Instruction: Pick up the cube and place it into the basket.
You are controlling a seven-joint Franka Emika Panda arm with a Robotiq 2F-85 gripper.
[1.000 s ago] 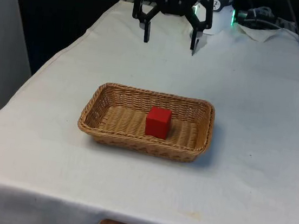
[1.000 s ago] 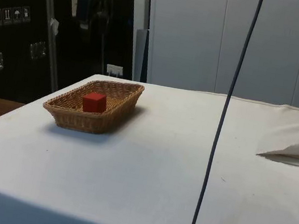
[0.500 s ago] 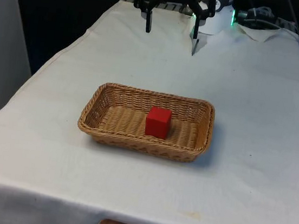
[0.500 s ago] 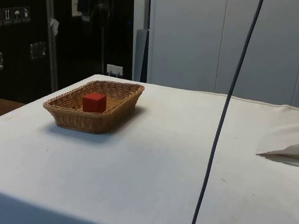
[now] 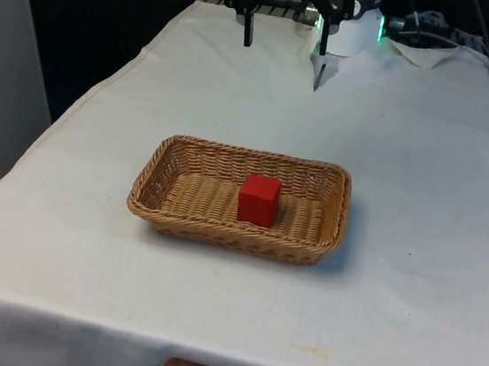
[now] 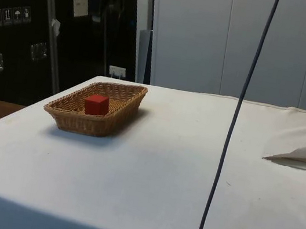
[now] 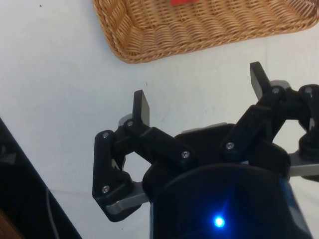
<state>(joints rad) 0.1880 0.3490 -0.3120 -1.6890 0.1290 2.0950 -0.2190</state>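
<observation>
A lab or test room set up for robot trials: a bench (image 5: pixel 402 211) draped in a plain white cloth (image 6: pixel 145 195), black curtains (image 5: pixel 103 23) behind it, dark equipment cabinets (image 6: pixel 15 27) with stickers and latches at the side, pale wall panels (image 6: pixel 224 38), and a loose black cable (image 6: pixel 234 122) hanging past the camera

The small red cube (image 5: pixel 259 199) is a plain, even red on every face shown, a shade darker on its shadowed side in the side view (image 6: pixel 96 105). The rectangular wicker basket (image 5: pixel 166 212) is golden tan with a tight ribbed weave. The counter (image 5: pixel 405 185) wears a plain white cloth. The two-fingered end effector (image 7: pixel 199 99) is matt black with small silver screw heads
</observation>
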